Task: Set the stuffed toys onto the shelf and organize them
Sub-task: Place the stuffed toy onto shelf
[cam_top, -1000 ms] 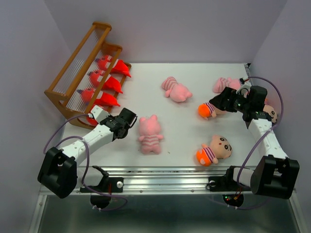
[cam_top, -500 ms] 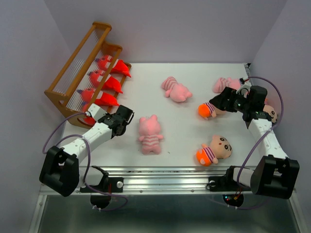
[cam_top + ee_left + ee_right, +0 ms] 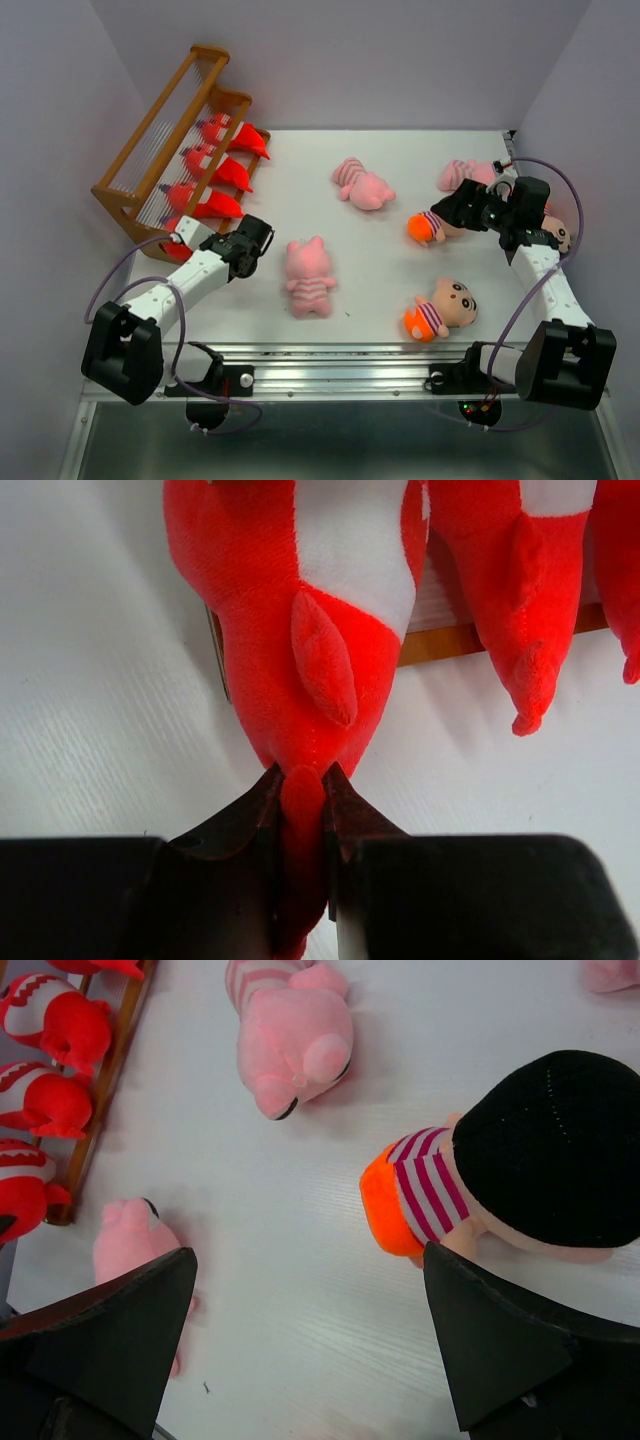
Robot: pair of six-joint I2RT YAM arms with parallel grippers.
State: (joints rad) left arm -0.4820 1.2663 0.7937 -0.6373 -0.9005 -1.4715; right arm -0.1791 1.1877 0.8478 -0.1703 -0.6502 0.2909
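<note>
item: red monster (image 3: 300, 650) | hold: left gripper (image 3: 300, 780) pinched on its tail tip, lining it into the shelf (image 3: 440, 645) row | right gripper (image 3: 310, 1305): spread wide, empty, poised over boy doll (image 3: 530, 1160)

red monster (image 3: 330, 680): looked like soft matt plush, stitched seams | pink pig (image 3: 290, 1050): was same fuzzy cloth | boy doll (image 3: 545, 1150): had knitted-looking black hair | shelf (image 3: 210, 55): looked like smooth brown wood tbh | table (image 3: 380, 290): was matt white, faintly ribbed
</note>
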